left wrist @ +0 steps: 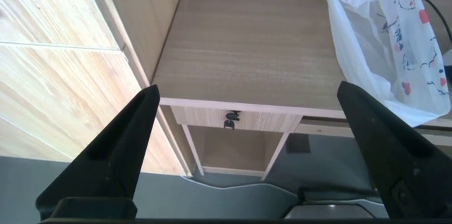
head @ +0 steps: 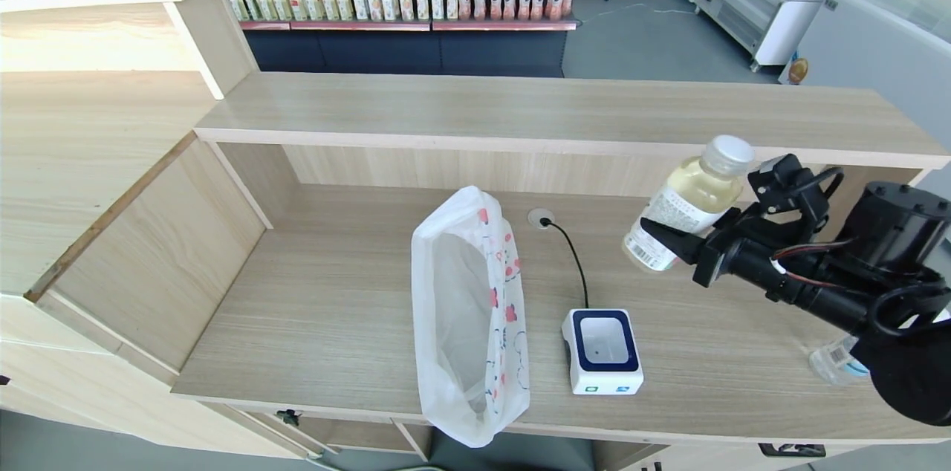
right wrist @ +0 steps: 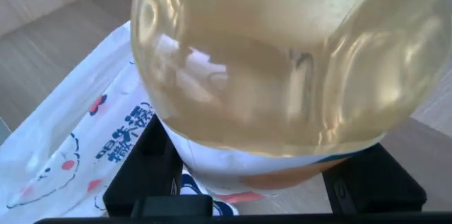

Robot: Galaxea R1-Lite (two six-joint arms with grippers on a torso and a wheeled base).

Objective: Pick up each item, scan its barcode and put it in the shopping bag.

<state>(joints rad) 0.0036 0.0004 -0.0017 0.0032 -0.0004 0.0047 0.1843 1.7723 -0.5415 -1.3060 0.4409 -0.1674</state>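
**Bottle and right tool.** 1 bottle (head: 692, 205) of pale yellow drink, with a white cap and a white label, is held in the air over the right part of the worktop (head: 334, 307). It is tilted, with the cap up and towards the raised back ledge and the base down towards the scanner (head: 602, 350). A barcode is seen on the lower end of the label. The bottle is clamped across its lower body by the right tool (head: 677, 235), whose dark fingers (head: 663, 234) are closed against the label. In the right wrist view, the yellow body is seen close up, with the patterned bag beneath and beyond it.

**Scanner.** The white scanner with a dark blue frame lies flat on the worktop, lower than the bottle and apart from it. A black cable (head: 573, 254) runs from it to a round port in the worktop.

**Shopping bag.** 1 white shopping bag (head: 507, 307) with red and blue print lies just left of the scanner, its mouth open and its bottom hanging over the near edge.

**Left tool.** The left tool (left wrist: 248, 91) is held with its 2 fingers spread wide and nothing between them, outside the near edge of the worktop, left of the bag.

**Surroundings.** 1 clear bottle (head: 833, 361) lies at the right edge of the worktop, partly hidden by the right arm. A shelf of drink bottles (head: 401, 1) stands behind the worktop.
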